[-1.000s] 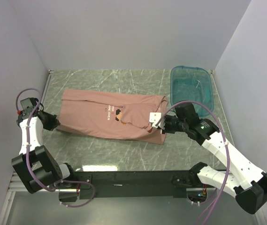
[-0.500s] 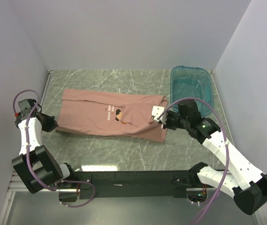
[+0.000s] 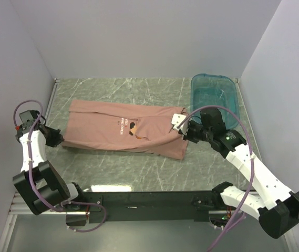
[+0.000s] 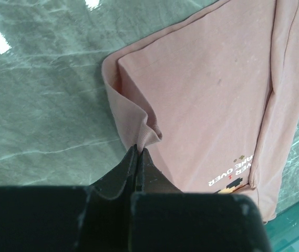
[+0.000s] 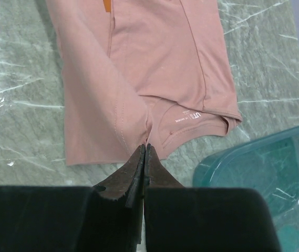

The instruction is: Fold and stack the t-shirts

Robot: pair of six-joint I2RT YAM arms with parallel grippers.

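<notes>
One salmon-pink t-shirt (image 3: pixel 112 128) lies lengthwise across the table, its back side folded in and its chest print facing up. My left gripper (image 3: pixel 60 139) is shut on the shirt's near-left hem corner, where the cloth bunches at the tips (image 4: pixel 138 148). My right gripper (image 3: pixel 183 132) is shut on the shirt's right end next to the collar (image 5: pixel 145 147), holding that edge slightly raised. The collar label shows in the right wrist view (image 5: pixel 188 116). The shirt fills much of the left wrist view (image 4: pixel 212 100).
A translucent teal plastic tub (image 3: pixel 214 100) stands at the back right, close behind my right gripper; its rim shows in the right wrist view (image 5: pixel 265 163). The table is green marble (image 3: pixel 138 173), walled on three sides.
My right gripper has moved back and right with the shirt's collar end, drawing the raised near side over the shirt. My left gripper has shifted slightly left with the hem corner.
</notes>
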